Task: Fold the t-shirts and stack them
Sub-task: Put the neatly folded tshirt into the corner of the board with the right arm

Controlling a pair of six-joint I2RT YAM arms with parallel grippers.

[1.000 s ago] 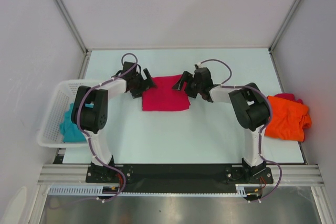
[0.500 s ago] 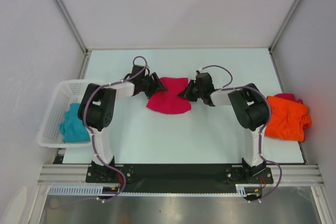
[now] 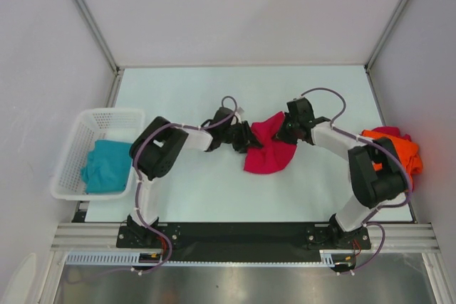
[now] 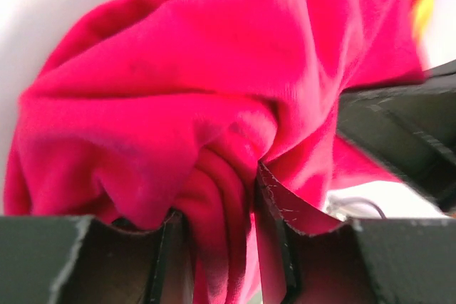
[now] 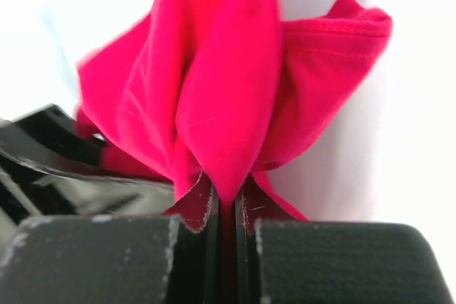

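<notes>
The crimson-pink t-shirt [image 3: 269, 153] lies bunched on the pale table right of centre. My left gripper [image 3: 246, 138] is at its left edge. In the left wrist view a thick fold of the shirt [image 4: 178, 90] fills the gap between the jaws of that gripper [image 4: 217, 247], and they are closed on it. My right gripper [image 3: 288, 132] is at the shirt's upper right. Its jaws [image 5: 226, 211] are pinched tight on a thin fold of the crimson cloth [image 5: 228, 90]. The orange t-shirt [image 3: 390, 158] lies at the right edge, partly behind my right arm. The teal t-shirt [image 3: 107, 165] sits in the basket.
A white mesh basket [image 3: 107, 113] stands at the table's left edge. A strip of pinkish-red cloth [image 3: 388, 132] shows behind the orange shirt. Enclosure walls and metal posts border the table at the back and sides.
Both grippers went from open beside the flat crimson shirt to closed on it. Both have moved right and toward the near side, gathering the shirt into a bunch.
</notes>
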